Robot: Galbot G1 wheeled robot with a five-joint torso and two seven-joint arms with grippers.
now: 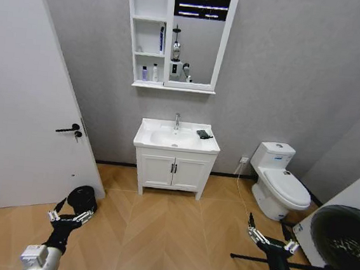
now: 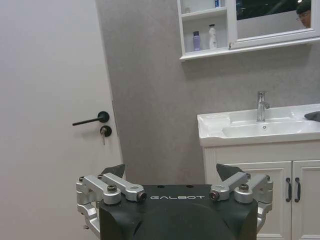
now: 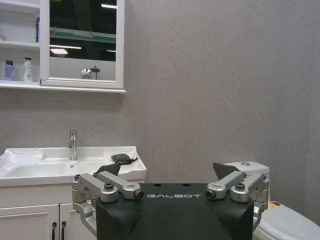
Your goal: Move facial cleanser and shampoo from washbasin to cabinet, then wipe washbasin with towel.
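Head view: high, looking down across the floor toward the distant washbasin point(image 1: 177, 137). Wrist views: low, level, both facing that washbasin and the cabinet point(image 2: 206, 30).

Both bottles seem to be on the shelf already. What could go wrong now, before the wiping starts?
1. The towel lies near the washbasin edge beside the faucet; a sloppy pick could push it off.
2. The robot stands far back, left tool and right tool open and low; driving in, it might clip the toilet or door.
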